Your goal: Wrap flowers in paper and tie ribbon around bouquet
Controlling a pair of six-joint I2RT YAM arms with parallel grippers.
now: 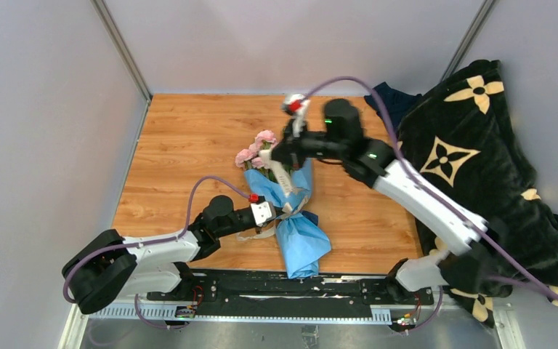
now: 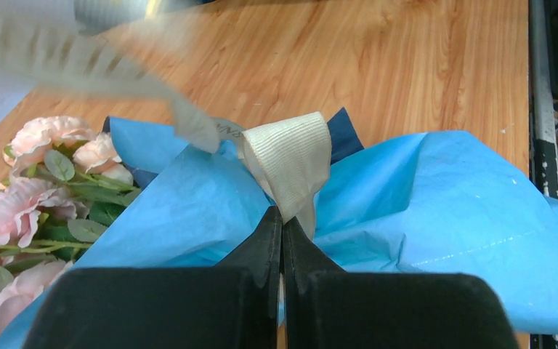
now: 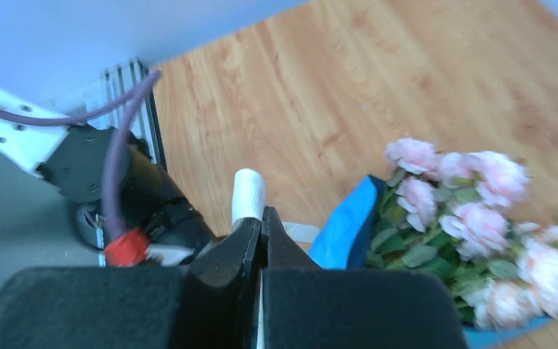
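Pink roses (image 1: 265, 137) in light blue paper cone (image 1: 301, 243) lying flat, cream ribbon (image 2: 290, 161) looped over its middle

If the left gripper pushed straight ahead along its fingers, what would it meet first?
The ribbon: the left gripper is shut on it, and its fold stands right at the tips. Directly behind comes the blue paper, though the depth between them is unclear.

Pink flowers (image 2: 16, 212), light blue paper (image 2: 436, 211), cream ribbed ribbon (image 2: 290, 156).

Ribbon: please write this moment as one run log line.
left jaws shut on ribbon | right jaws shut on ribbon | bouquet wrapped, on table
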